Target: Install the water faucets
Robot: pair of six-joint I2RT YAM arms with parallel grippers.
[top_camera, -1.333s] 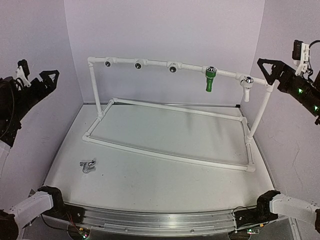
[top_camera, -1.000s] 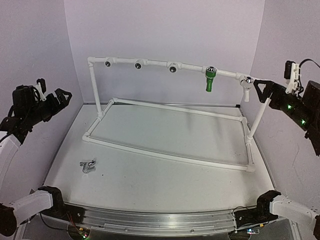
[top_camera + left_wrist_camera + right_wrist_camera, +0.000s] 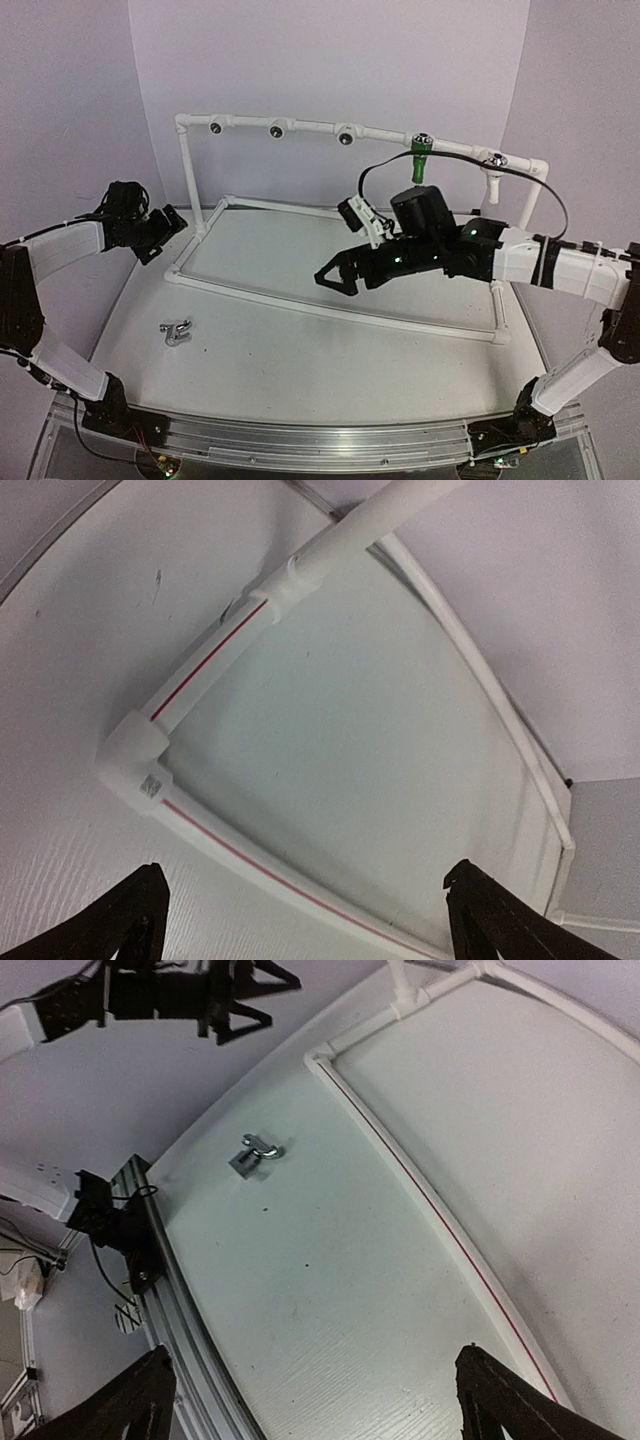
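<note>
Two robot arms reach over a white table (image 3: 300, 380) that carries a white pipe frame (image 3: 260, 292).
The left gripper (image 3: 168, 236) and the right gripper (image 3: 335, 280) are both spread wide and empty. A green faucet (image 3: 420, 160) and a white faucet (image 3: 492, 181) hang from the frame's top bar. A silver faucet (image 3: 176, 332) lies loose on the table, near left.

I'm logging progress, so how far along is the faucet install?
Done: the green faucet and the white faucet hang from the top pipe. In hand: nothing, the left pincer and right pincer are both open and empty. Remaining: the silver faucet lies on the table, and three sockets on the pipe have no faucet.
</note>
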